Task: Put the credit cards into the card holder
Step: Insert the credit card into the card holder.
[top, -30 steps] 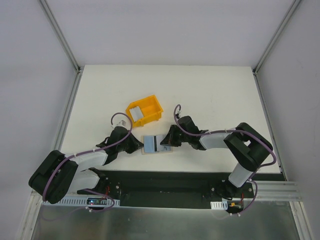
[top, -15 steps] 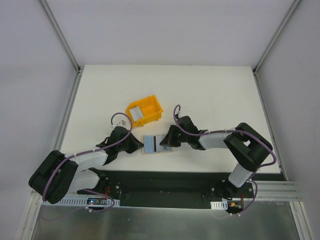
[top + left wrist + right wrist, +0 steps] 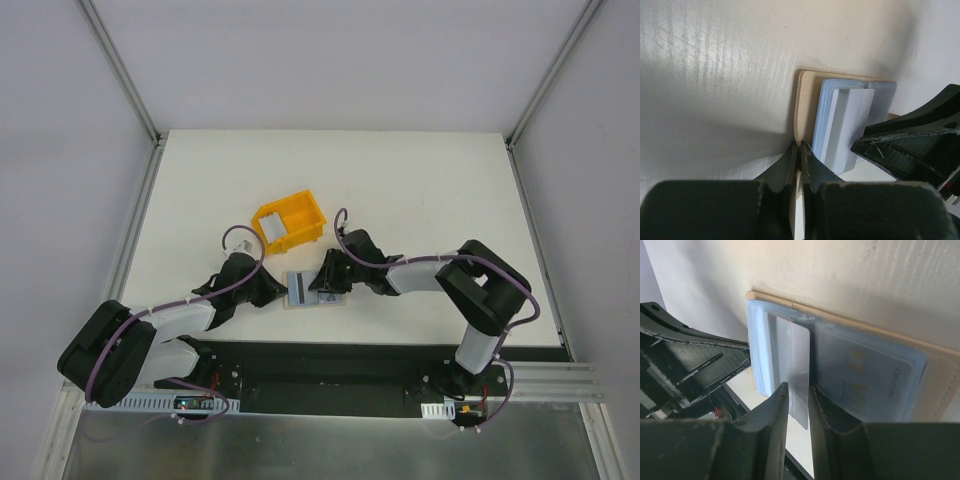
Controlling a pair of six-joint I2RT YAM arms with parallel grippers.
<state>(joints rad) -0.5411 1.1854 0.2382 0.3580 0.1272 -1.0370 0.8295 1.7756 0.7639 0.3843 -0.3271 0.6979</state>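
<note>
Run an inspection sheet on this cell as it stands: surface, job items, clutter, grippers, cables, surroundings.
Surface: white table, no spills but light scratches seen.
Job's things: card holder lies open between the grippers. One credit card is partly inside a clear sleeve, and a second card is already sleeved.
Clutter: yellow bin behind the holder, with pale contents too small to identify.
Grippers: left gripper has its jaws shut on the holder's edge. Right gripper has its jaws slightly open either side of the credit card.
Cables: purple cables run along both arms, no snag seen.
Surroundings: white walls and metal frame posts.
</note>
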